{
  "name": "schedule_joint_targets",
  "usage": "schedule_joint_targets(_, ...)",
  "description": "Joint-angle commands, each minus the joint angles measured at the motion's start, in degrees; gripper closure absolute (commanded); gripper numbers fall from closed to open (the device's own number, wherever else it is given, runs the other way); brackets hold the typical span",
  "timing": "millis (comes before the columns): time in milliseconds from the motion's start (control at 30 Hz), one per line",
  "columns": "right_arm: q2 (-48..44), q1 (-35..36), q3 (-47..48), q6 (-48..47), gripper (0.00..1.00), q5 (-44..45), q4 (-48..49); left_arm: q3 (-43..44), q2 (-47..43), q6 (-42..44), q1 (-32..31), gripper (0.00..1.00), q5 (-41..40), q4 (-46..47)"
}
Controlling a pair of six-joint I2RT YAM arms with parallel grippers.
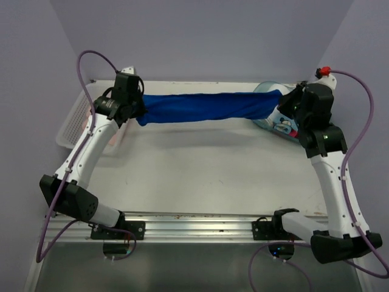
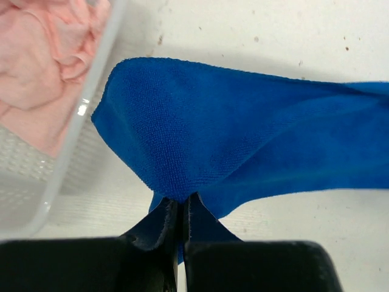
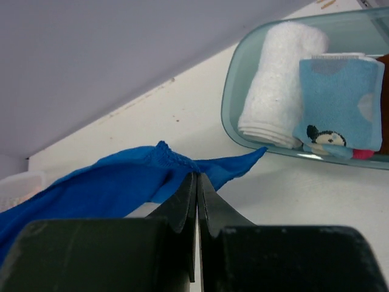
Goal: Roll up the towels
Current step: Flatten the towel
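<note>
A blue towel [image 1: 206, 107] hangs stretched between my two grippers above the far part of the table. My left gripper [image 1: 135, 111] is shut on its left end; in the left wrist view the cloth [image 2: 231, 140] fans out from the gripper [image 2: 181, 201]. My right gripper [image 1: 284, 103] is shut on its right end; in the right wrist view the gripper [image 3: 197, 177] pinches a corner of the towel [image 3: 115, 182]. A rolled white towel [image 3: 276, 85] and a light blue cartoon-print towel [image 3: 340, 106] lie in a glass tray [image 3: 234, 131].
A white plastic basket [image 1: 74, 121] at the far left holds pink towels [image 2: 42, 67]. The glass tray [image 1: 262, 123] sits at the far right under my right wrist. An aluminium rail [image 1: 194, 222] runs along the near edge between the arm bases.
</note>
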Motion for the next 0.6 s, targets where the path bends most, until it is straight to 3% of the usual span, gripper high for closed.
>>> schedule_joint_targets(0,-4.51,-0.14,4.07,-0.38,1.00,-2.44,-3.18,3.02,-4.42,3.35,1.78,1.00,-4.15,-4.37)
schedule_joint_targets(267,-14.44,-0.06,6.80,-3.72,1.00,-1.83,-7.74,-2.76,-15.67,7.30,2.66,1.00,-1.17,-2.36)
schedule_joint_targets(500,-15.86,-0.14,2.50,-2.06,1.00,-0.69,-11.00,-6.46,-14.04,6.43,2.66,1.00,4.81,2.56)
schedule_joint_targets(533,-14.56,-0.14,1.97,-1.62,1.00,-0.60,-11.00,-7.42,-12.97,6.25,2.66,0.91,6.47,3.36)
schedule_joint_targets(567,-13.59,-0.14,1.36,-1.53,1.00,-0.86,-10.39,-8.13,-11.75,6.16,2.66,0.72,6.92,4.41)
